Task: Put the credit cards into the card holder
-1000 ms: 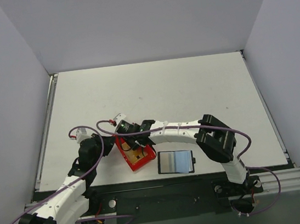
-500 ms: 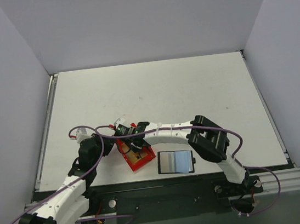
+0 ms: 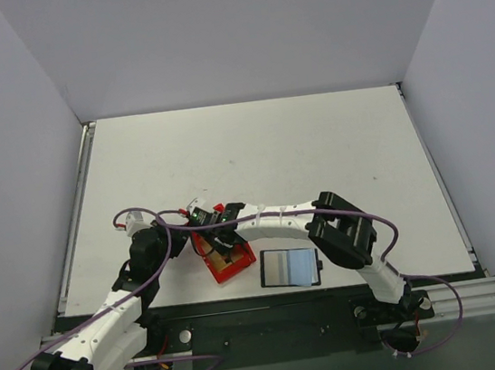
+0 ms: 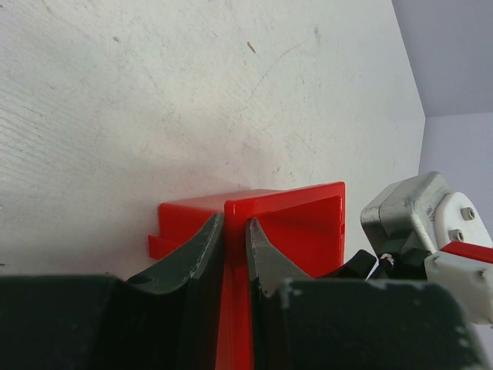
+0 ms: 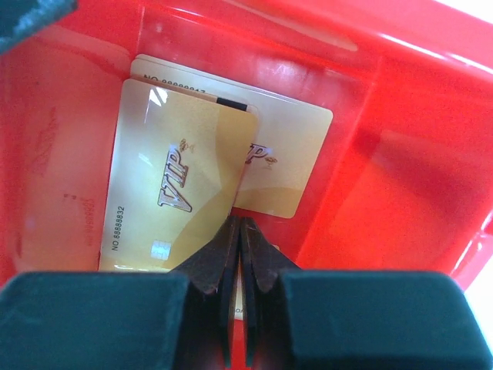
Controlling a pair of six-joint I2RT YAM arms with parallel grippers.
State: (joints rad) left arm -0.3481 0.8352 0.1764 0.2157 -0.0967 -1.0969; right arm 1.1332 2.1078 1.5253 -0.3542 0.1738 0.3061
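Two gold-tan credit cards marked VIP lie overlapping inside a red bin [image 5: 400,154]: a front card [image 5: 169,193] and a paler card [image 5: 285,162] behind it. My right gripper [image 5: 240,223] is down in the bin with its jaws shut, tips at the front card's lower right edge; I cannot see a card between them. My left gripper [image 4: 235,225] is shut on the bin's upright wall [image 4: 293,223]. In the top view the left gripper is at the bin's left edge and the right [image 3: 224,246] one inside it. The card holder [image 3: 289,267] lies open, its grey-blue inside up, right of the bin.
The bin and the card holder sit near the table's front edge [image 3: 270,290]. The right wrist's grey and white housing [image 4: 416,223] shows close beside the bin in the left wrist view. Grey walls enclose the table on three sides.
The right arm has shifted a little left and lowered its gripper deeper into the red bin. The left arm, the bin and the card holder have stayed put.
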